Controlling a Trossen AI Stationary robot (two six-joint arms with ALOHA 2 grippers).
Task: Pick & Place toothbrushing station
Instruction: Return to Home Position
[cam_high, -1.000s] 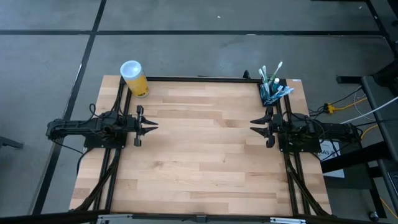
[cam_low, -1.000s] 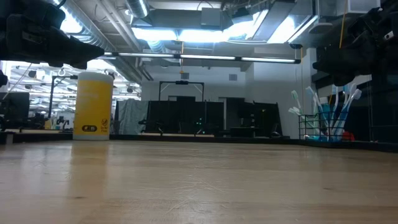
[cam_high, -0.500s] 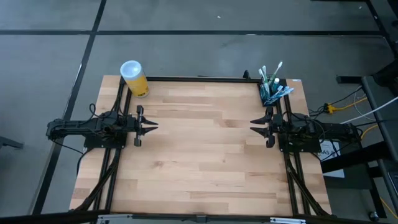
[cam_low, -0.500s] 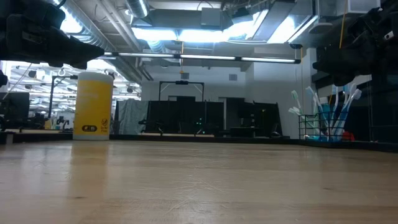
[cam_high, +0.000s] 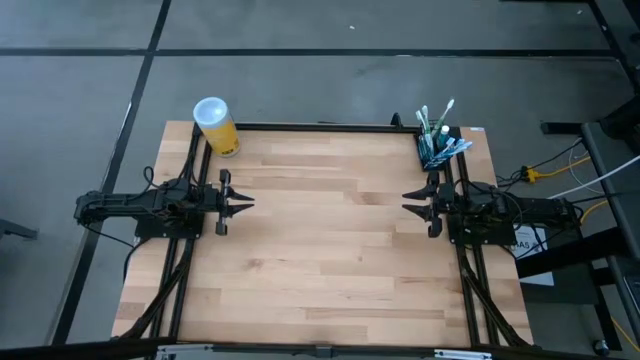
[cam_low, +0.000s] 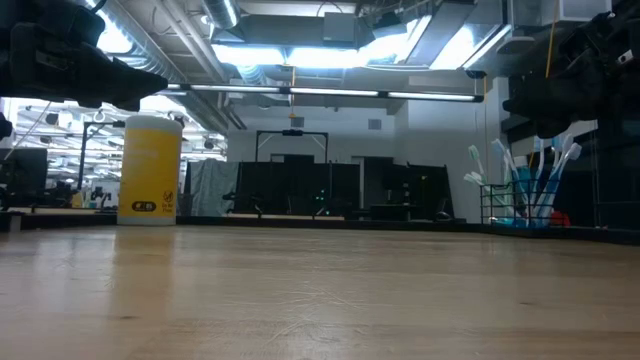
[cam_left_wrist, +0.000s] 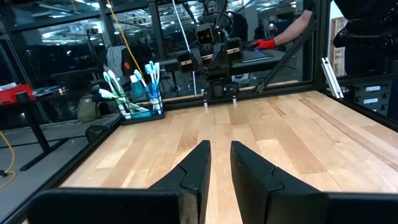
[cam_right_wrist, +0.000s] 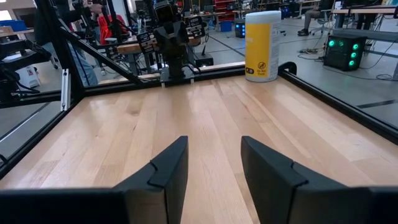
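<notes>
At opposite corners stand yellow wipes canister and toothbrushing station (cam_high: 438, 148).

Light wooden table (cam_high: 320, 250), yellow white-lidded wipes canister standing at its far left corner, black holder (cam_high: 437, 152) of toothbrushes (cam_high: 432, 120) at far right corner

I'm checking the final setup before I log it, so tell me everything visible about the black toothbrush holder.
The toothbrushing station is a small black open-wire box standing upright at the table's far right corner. Blue and green toothbrushes stand in it, leaning, heads up. A teal tube with a white cap also stands in it.
</notes>
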